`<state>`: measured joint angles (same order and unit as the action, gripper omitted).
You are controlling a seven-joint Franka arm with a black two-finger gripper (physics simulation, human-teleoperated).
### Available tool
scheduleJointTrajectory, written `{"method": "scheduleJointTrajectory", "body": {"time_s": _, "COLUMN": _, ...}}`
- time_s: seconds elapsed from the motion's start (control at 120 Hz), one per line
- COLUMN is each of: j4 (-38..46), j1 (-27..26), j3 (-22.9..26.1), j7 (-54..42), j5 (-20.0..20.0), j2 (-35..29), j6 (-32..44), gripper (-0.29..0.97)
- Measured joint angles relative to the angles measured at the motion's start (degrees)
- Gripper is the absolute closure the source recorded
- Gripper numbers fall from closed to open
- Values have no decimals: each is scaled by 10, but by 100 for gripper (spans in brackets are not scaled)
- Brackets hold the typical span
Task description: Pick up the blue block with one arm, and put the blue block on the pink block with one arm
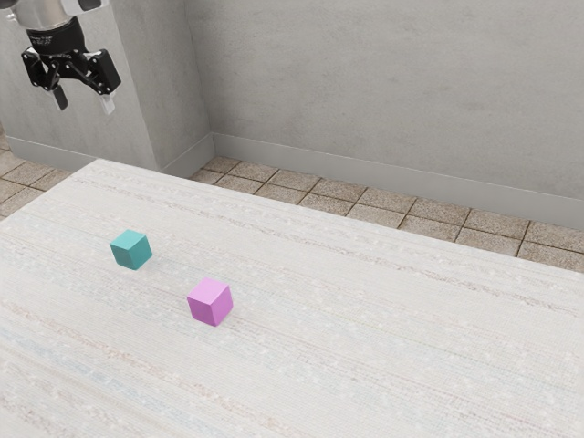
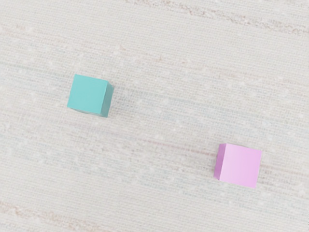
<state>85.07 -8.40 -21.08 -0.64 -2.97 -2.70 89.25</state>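
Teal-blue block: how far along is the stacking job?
Nothing is done yet: the small teal-blue cube sits on the pale wood-grain table, apart from the small pink cube. Nothing is in hand; the black two-finger gripper hangs open and empty, high at the exterior view's upper left. Left: the whole grasp, lift and placing on the pink cube.

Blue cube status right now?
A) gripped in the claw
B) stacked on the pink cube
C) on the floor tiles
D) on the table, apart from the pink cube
D: the teal-blue cube rests on the pale wood-grain table, clear of the pink cube, and the black two-finger claw hangs open and empty high above.
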Motion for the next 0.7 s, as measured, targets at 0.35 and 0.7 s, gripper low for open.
{"method": "scheduleJointTrajectory", "body": {"time_s": 0.35, "j4": -63, "j1": -1, "j3": -5, "j7": -1, "j5": -2, "j2": -3, "j6": -21, "gripper": 0}}
{"method": "scheduleJointTrajectory", "body": {"time_s": 0.7, "j4": 6, "j1": 46, "j3": -185, "j7": -49, "j5": 82, "j2": 222, "j6": 62, "gripper": 0}}
